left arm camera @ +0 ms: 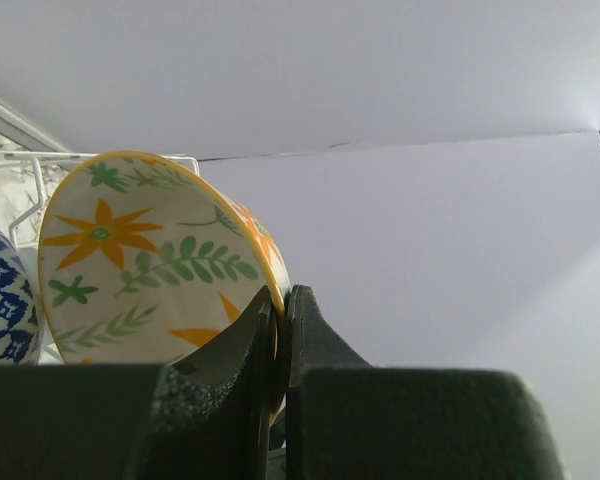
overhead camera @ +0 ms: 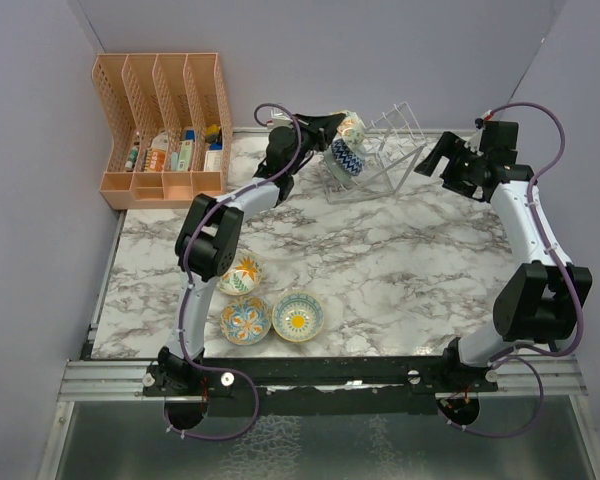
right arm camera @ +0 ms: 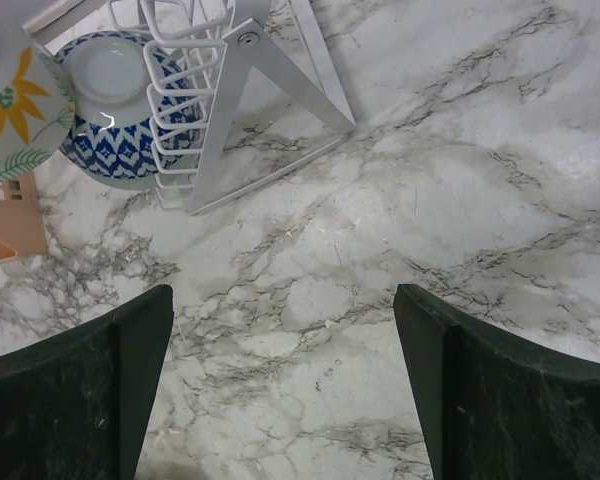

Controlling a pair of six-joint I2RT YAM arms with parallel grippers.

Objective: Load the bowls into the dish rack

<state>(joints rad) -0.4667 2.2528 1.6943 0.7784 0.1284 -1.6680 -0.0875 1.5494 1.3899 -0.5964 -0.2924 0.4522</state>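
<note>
Left claw [left arm camera: 280, 335] pinches rim of floral bowl [left arm camera: 140, 260], held on edge above rack [right arm camera: 230, 95] left end, just beside slotted blue bowl [right arm camera: 110, 120]; right claw [right arm camera: 280, 295] spread, empty, right of rack

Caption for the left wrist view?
Left end effector pinches the rim of a flowered bowl beside a blue-patterned bowl.

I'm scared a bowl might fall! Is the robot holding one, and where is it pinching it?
Yes. The left gripper pinches the flowery cream bowl by its rim, squeezed between both fingers. The right gripper is open and holds nothing.
</note>
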